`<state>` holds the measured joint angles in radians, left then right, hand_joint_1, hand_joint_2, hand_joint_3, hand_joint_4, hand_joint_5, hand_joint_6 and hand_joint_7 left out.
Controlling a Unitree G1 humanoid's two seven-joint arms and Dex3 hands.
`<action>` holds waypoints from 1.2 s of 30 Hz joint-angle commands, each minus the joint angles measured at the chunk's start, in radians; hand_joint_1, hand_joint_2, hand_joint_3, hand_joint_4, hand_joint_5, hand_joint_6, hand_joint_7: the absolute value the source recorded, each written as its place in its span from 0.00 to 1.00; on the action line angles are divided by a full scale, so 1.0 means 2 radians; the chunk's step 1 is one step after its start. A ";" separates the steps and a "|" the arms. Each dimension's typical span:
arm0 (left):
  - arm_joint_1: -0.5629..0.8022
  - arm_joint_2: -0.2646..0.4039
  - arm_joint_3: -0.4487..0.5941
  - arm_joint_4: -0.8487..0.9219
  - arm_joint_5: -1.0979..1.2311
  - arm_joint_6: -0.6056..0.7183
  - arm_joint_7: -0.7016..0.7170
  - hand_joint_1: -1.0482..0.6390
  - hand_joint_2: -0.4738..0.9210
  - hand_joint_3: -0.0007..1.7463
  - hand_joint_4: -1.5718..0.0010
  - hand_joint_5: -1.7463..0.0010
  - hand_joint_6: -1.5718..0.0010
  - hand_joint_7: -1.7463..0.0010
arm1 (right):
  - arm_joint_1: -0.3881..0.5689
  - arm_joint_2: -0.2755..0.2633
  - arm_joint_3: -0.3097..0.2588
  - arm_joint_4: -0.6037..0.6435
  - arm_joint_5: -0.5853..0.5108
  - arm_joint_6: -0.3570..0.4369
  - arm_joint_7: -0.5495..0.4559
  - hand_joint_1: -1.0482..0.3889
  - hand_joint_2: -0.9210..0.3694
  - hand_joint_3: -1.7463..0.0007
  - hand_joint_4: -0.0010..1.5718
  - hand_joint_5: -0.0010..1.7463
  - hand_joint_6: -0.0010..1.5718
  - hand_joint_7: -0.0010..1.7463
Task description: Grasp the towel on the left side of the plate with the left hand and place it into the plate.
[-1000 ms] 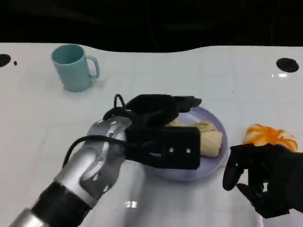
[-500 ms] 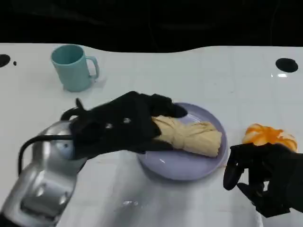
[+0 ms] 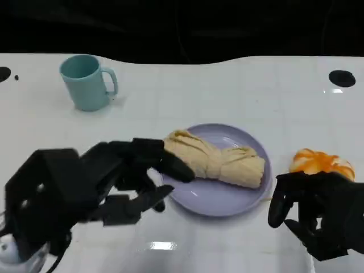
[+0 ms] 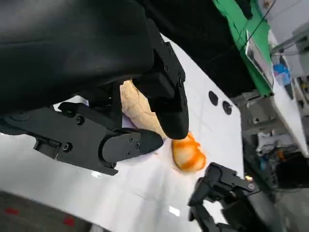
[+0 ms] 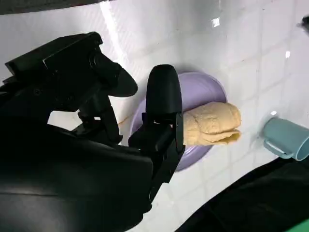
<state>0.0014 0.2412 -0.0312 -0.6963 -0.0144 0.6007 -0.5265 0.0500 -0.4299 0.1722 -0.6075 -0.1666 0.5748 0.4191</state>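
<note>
Where it lies, towel (image 3: 215, 160) lengthwise across plate (image 3: 213, 199), left-right.

Left robot hand (image 3: 96, 185) drawn back off the plate (image 3: 219, 196) toward the near-left worktop, fingers now closing and empty. Towel (image 3: 216, 159) released, lying uncovered across the plate.

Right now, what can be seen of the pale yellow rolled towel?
The pale yellow rolled towel is soft, creased cloth, bunched into a roll and pinched in around its middle. It lies flat across the round lilac plate, one end reaching the rim nearest the left hand. Those fingers are closing and hold nothing.
</note>
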 commanded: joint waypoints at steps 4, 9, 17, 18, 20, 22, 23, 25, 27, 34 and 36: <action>0.047 0.004 0.064 -0.050 -0.105 0.112 0.008 0.51 0.84 0.48 0.62 0.08 0.61 0.30 | -0.003 -0.002 -0.002 0.001 0.002 -0.004 -0.001 0.73 0.25 0.41 0.45 0.99 0.44 0.81; 0.059 0.016 0.082 -0.045 -0.146 0.139 0.014 0.51 0.82 0.53 0.60 0.06 0.60 0.28 | -0.002 -0.003 -0.007 0.004 0.006 -0.006 0.000 0.73 0.25 0.41 0.45 0.99 0.44 0.81; 0.051 0.054 0.077 0.015 -0.186 0.140 -0.001 0.50 0.82 0.60 0.59 0.00 0.59 0.15 | 0.002 -0.007 -0.015 0.010 0.009 -0.017 0.002 0.74 0.25 0.41 0.45 0.99 0.44 0.81; 0.050 0.057 0.076 0.019 -0.189 0.137 -0.002 0.50 0.83 0.59 0.59 0.00 0.59 0.15 | 0.002 -0.008 -0.015 0.009 0.009 -0.017 0.002 0.74 0.26 0.40 0.45 0.99 0.44 0.81; 0.043 0.060 0.072 0.036 -0.192 0.131 0.000 0.49 0.83 0.57 0.58 0.00 0.59 0.14 | 0.000 -0.010 -0.014 0.010 0.008 -0.017 0.003 0.73 0.26 0.40 0.45 0.99 0.44 0.81; 0.037 0.064 0.068 0.049 -0.192 0.127 0.002 0.48 0.87 0.52 0.58 0.00 0.58 0.14 | -0.001 -0.010 -0.014 0.011 0.008 -0.014 0.003 0.73 0.26 0.40 0.45 0.99 0.44 0.80; 0.034 0.065 0.065 0.051 -0.192 0.129 0.006 0.48 0.87 0.51 0.58 0.00 0.58 0.14 | -0.001 -0.009 -0.014 0.012 0.008 -0.014 0.003 0.73 0.26 0.40 0.45 0.99 0.44 0.80; 0.029 0.068 0.061 0.050 -0.190 0.136 0.014 0.48 0.88 0.49 0.58 0.00 0.59 0.13 | -0.002 -0.011 -0.012 0.014 0.005 -0.019 0.003 0.73 0.26 0.40 0.45 0.99 0.44 0.80; 0.026 0.072 0.058 0.052 -0.192 0.137 0.015 0.48 0.89 0.49 0.58 0.00 0.60 0.12 | -0.003 -0.010 -0.011 0.016 0.005 -0.021 0.002 0.73 0.26 0.40 0.45 0.99 0.44 0.80; 0.023 0.078 0.048 0.063 -0.190 0.125 0.018 0.49 0.89 0.48 0.57 0.00 0.60 0.11 | -0.003 -0.007 -0.011 0.026 0.006 -0.030 0.001 0.73 0.27 0.39 0.46 1.00 0.45 0.80; 0.022 0.079 0.045 0.062 -0.189 0.127 0.021 0.48 0.89 0.48 0.58 0.00 0.61 0.11 | -0.003 -0.006 -0.011 0.027 0.006 -0.030 0.001 0.73 0.27 0.39 0.45 1.00 0.45 0.80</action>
<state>0.0521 0.3814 0.0675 -0.5700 -0.3967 0.8630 -0.5009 0.0491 -0.4362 0.1548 -0.5598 -0.1581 0.5220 0.4215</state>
